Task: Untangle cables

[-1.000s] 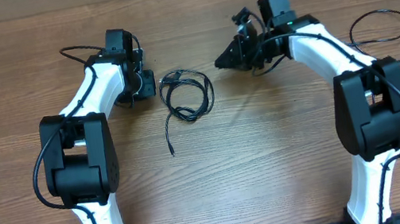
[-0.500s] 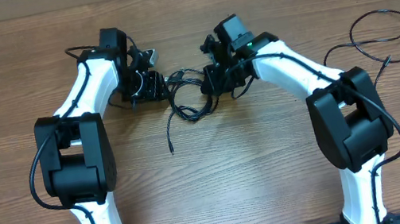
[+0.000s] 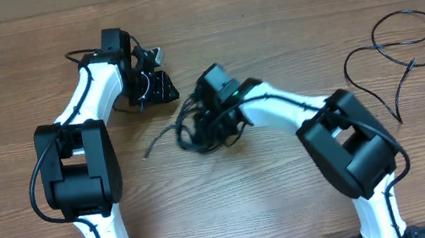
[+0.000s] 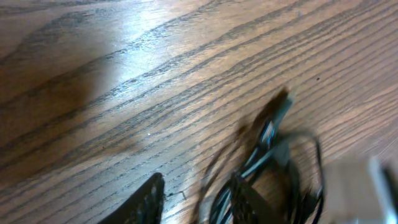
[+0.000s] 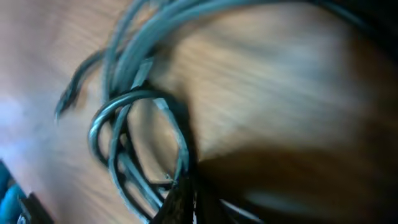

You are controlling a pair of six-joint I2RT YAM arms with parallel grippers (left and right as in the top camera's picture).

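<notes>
On the wooden bench, the right pincer pushes against the tangled cables right beside it, while the left pincer stands open nearby.

Matt grained wood table — glossy cables

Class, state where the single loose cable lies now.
In the overhead view, the loose cable lies alone at the table's far right, well apart from the tangled bundle at the right gripper.
</notes>
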